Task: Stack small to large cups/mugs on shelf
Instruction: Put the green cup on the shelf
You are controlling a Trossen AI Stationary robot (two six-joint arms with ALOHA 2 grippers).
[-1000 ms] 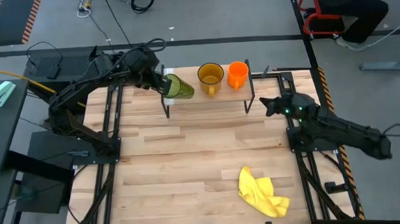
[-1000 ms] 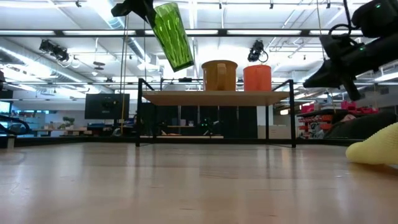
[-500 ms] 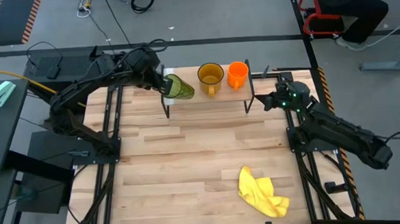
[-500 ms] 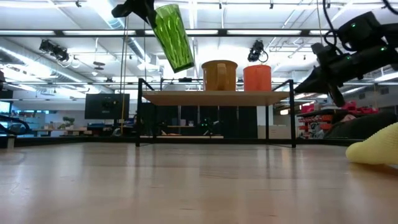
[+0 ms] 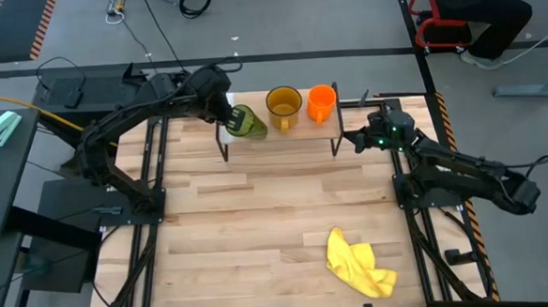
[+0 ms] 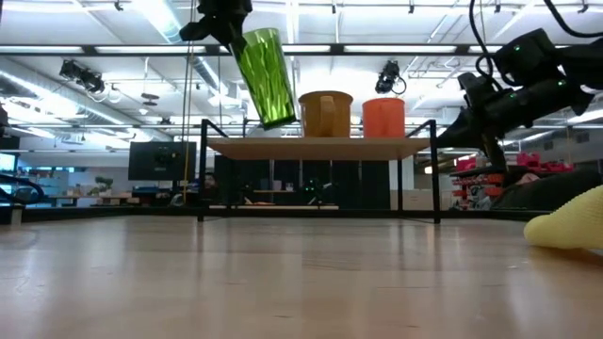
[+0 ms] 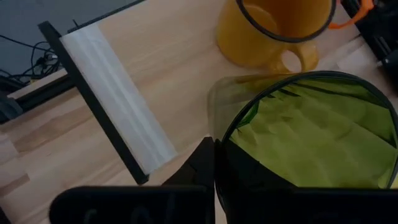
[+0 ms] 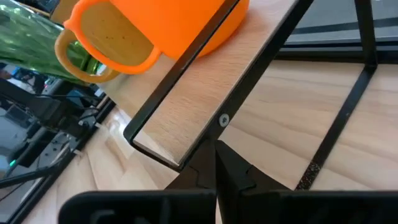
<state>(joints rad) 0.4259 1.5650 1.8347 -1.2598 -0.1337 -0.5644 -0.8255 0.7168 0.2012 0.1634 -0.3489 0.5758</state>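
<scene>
The low shelf (image 5: 292,138) stands on its black legs at the table's far edge. The amber-yellow mug (image 5: 283,106) and the small orange cup (image 5: 321,102) stand upright on its plank, the mug to the cup's left. My left gripper (image 5: 227,114) is shut on the green tumbler (image 6: 267,75), which is tilted above the shelf's left end. My right gripper (image 5: 356,140) is shut and sits at the shelf's right end, beside the orange cup (image 8: 168,25). My left gripper holds the tumbler by its open rim (image 7: 217,140), with one finger (image 7: 202,165) outside the wall and the other seemingly inside. The tumbler hangs lifted clear and tilted, its base (image 6: 278,121) lowest, just above the plank (image 6: 320,144). My right gripper presses its shut fingertips against the black frame rail (image 8: 224,119) at the shelf's right end, coming level from the table's right.
A crumpled yellow cloth (image 5: 360,266) lies near the table's near right edge. The wide middle of the wooden tabletop (image 5: 277,210) lies between it and the shelf. A seated person (image 5: 477,2) shows beyond the far right corner.
My right gripper has moved toward the table's left, reached the shelf's right end and slid the shelf, with mug and cup on it, a little to the left. My left gripper has carried the tumbler slightly down and right, closer to the plank.
</scene>
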